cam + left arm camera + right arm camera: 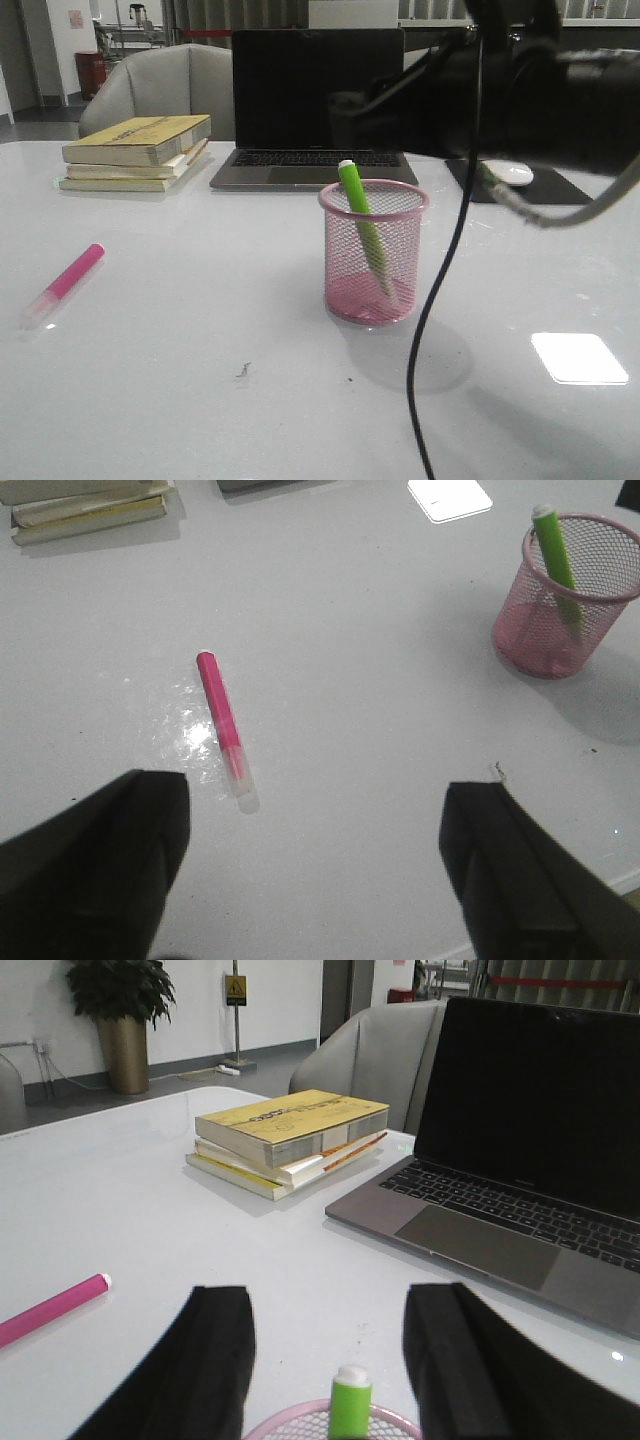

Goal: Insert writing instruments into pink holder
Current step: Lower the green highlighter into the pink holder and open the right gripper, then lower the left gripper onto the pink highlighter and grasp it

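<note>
Right now my right gripper [328,1360] hangs just above the holder [373,252], its two dark fingers [200,1365] spread wide with nothing between them. The green marker [364,228] stands in the holder, leaning against the rim with its white tip poking up into the gap between my right fingers, though neither finger touches it. Seen from the right wrist, only the far arc of the holder's rim [330,1422] and the marker's top [351,1400] show.

My left gripper [315,865] is also wide open and holds nothing. Its fingers [110,860] hover over bare table [200,400], well to the left of the holder. The pink marker [224,726] lies flat on the table, well apart from the holder on its left, with its pale cap end toward my left gripper and its magenta end pointing away. It sits ahead of my left fingers and touches neither.

Beyond the holder a laptop [315,105] stands open with a dark screen. A stack of books [135,152] rests to the left of the laptop, and a white mouse [508,173] sits on a dark pad behind and to the right of the holder.
</note>
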Action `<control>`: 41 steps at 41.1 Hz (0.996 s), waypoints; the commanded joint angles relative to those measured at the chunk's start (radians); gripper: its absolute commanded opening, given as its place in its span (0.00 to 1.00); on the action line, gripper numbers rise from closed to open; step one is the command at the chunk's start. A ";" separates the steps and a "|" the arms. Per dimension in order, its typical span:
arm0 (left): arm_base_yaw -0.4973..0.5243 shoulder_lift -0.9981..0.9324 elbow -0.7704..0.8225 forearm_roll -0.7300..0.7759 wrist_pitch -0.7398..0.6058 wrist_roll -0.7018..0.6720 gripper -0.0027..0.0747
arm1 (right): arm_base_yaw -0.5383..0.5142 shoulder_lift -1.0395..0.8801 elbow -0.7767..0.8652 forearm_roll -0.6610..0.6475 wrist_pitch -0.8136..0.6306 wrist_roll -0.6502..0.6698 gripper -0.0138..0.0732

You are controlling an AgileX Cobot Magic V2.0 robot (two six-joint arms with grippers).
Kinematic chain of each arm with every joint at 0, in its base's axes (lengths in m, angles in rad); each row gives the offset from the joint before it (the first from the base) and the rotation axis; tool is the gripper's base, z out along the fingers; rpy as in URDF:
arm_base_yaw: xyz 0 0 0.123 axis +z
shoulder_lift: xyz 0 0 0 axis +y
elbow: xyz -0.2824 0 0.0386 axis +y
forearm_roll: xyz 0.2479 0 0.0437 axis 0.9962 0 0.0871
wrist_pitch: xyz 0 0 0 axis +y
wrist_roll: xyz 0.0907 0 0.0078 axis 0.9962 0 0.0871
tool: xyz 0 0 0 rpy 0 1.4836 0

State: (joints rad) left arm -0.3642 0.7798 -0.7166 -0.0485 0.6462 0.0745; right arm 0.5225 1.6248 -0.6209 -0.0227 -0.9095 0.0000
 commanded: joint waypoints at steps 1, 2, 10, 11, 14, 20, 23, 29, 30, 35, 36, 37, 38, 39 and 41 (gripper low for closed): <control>-0.010 -0.001 -0.031 -0.011 -0.071 -0.001 0.76 | -0.006 -0.188 -0.024 0.023 0.177 0.000 0.69; -0.010 -0.001 -0.031 -0.011 -0.071 -0.001 0.76 | -0.006 -0.231 -0.024 0.023 0.252 0.000 0.69; -0.010 -0.001 -0.031 -0.011 -0.071 -0.001 0.76 | -0.007 -0.537 -0.024 0.023 0.762 0.000 0.68; -0.010 -0.001 -0.031 -0.011 -0.071 -0.001 0.76 | -0.007 -0.574 -0.024 0.023 0.810 0.000 0.68; -0.010 -0.001 -0.031 -0.011 -0.071 -0.001 0.76 | -0.007 -0.661 -0.024 0.023 0.964 0.000 0.68; -0.010 -0.001 -0.031 -0.011 -0.071 -0.001 0.76 | -0.007 -0.810 -0.024 0.023 1.205 0.000 0.68; -0.010 -0.001 -0.031 -0.011 -0.071 -0.001 0.76 | -0.007 -0.849 -0.024 0.023 1.294 0.000 0.68; -0.010 -0.001 -0.031 -0.011 -0.068 -0.001 0.76 | -0.007 -0.904 -0.024 0.023 1.420 0.000 0.68; -0.010 -0.001 -0.031 -0.011 -0.063 -0.001 0.76 | -0.007 -0.909 -0.024 0.023 1.432 0.000 0.68; 0.001 0.027 -0.043 -0.007 -0.014 -0.001 0.76 | -0.007 -0.914 -0.024 0.023 1.447 0.000 0.68; 0.007 0.041 -0.051 -0.007 -0.001 -0.001 0.76 | -0.007 -0.914 -0.024 0.023 1.447 0.000 0.68; 0.014 0.060 -0.058 -0.005 0.017 -0.001 0.76 | -0.007 -0.913 -0.024 0.023 1.446 0.000 0.68; 0.021 0.076 -0.069 -0.005 0.030 -0.001 0.76 | -0.007 -0.913 -0.024 0.023 1.446 0.000 0.68; 0.031 0.100 -0.076 -0.005 0.044 -0.001 0.76 | -0.007 -0.913 -0.024 0.023 1.446 0.000 0.68; 0.049 0.139 -0.098 -0.005 0.061 -0.001 0.76 | -0.007 -0.913 -0.024 0.023 1.446 0.000 0.68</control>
State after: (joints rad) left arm -0.3416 0.8601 -0.7511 -0.0485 0.7314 0.0745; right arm 0.5225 0.7176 -0.6169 0.0000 0.5990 0.0000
